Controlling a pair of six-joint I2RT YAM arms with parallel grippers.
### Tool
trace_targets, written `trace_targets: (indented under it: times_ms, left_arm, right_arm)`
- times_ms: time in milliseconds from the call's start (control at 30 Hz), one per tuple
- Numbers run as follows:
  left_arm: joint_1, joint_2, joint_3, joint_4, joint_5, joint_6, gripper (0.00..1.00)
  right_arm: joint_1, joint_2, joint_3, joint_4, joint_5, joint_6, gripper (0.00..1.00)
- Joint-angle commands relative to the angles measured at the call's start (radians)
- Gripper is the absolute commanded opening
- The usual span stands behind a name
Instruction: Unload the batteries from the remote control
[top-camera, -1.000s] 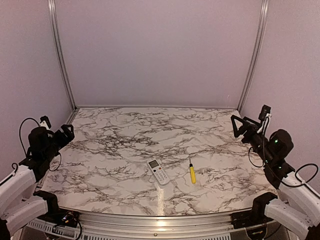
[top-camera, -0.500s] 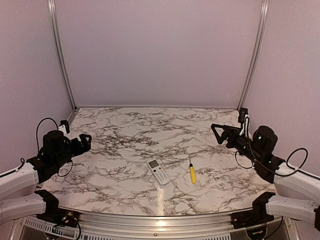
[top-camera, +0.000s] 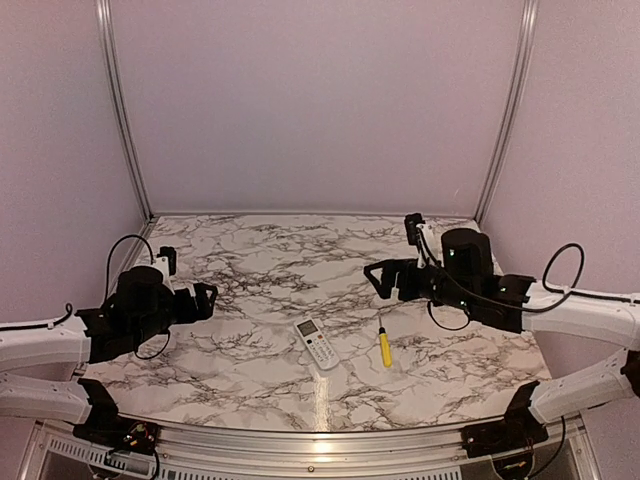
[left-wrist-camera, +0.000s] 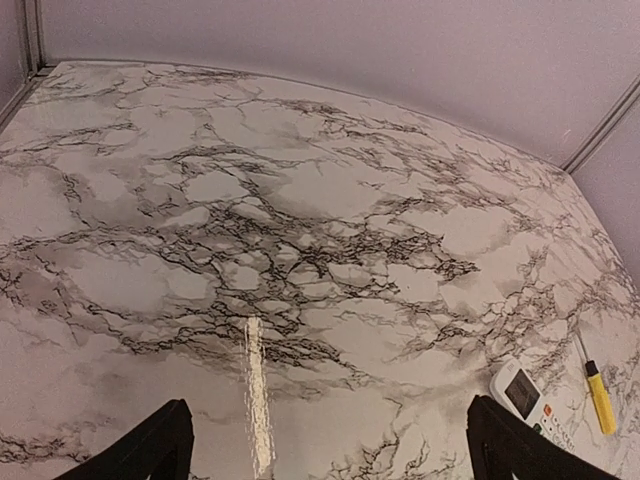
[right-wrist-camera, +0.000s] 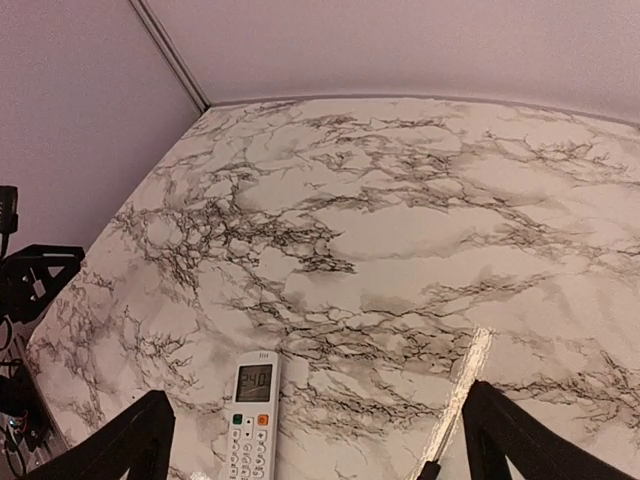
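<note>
The white remote control (top-camera: 317, 343) lies face up near the table's front middle, with its grey display at the far end. It also shows in the left wrist view (left-wrist-camera: 520, 393) and in the right wrist view (right-wrist-camera: 250, 415). No batteries are in view. My left gripper (top-camera: 205, 298) is open and empty, above the table to the left of the remote; its jaws stand wide apart (left-wrist-camera: 330, 455). My right gripper (top-camera: 380, 280) is open and empty, above the table behind and to the right of the remote (right-wrist-camera: 320, 455).
A yellow-handled screwdriver (top-camera: 384, 346) lies just right of the remote, pointing away from the front edge; it also shows in the left wrist view (left-wrist-camera: 600, 385). The marble table (top-camera: 300, 260) is closed in by pale walls at the back and on both sides.
Both arms have swung in from the table's sides toward the middle, grippers still open. The remote and the screwdriver have not moved.
</note>
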Motion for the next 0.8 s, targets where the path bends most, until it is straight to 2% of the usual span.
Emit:
trace_targets:
  times_ms: [0,100,300,467,600,767]
  left_arm:
    - [-0.085,0.037,0.024,0.078,-0.08,-0.014,0.99]
    - [-0.147,0.043,0.013,0.132,-0.12,-0.05,0.99]
    - [-0.236,0.057,0.037,0.124,-0.228,-0.069,0.99]
    - [-0.238,0.04,0.029,0.129,-0.246,-0.069,0.99]
    - [-0.24,0.045,0.023,0.126,-0.247,-0.092,0.99]
    - [-0.252,0.091,0.018,0.163,-0.223,-0.107,0.99]
  right_arm:
    - [0.117,0.076,0.088,-0.154,0.101,-0.025,0.99]
    - [0.172,0.133,0.142,-0.201,0.134,0.0,0.99]
    - [0.211,0.293,0.318,-0.395,0.121,0.08,0.99]
    - [0.239,0.407,0.428,-0.508,0.125,0.09,0.97]
    - [0.254,0.47,0.486,-0.543,0.148,0.103,0.96]
    - [0.26,0.546,0.543,-0.571,0.108,0.101,0.96]
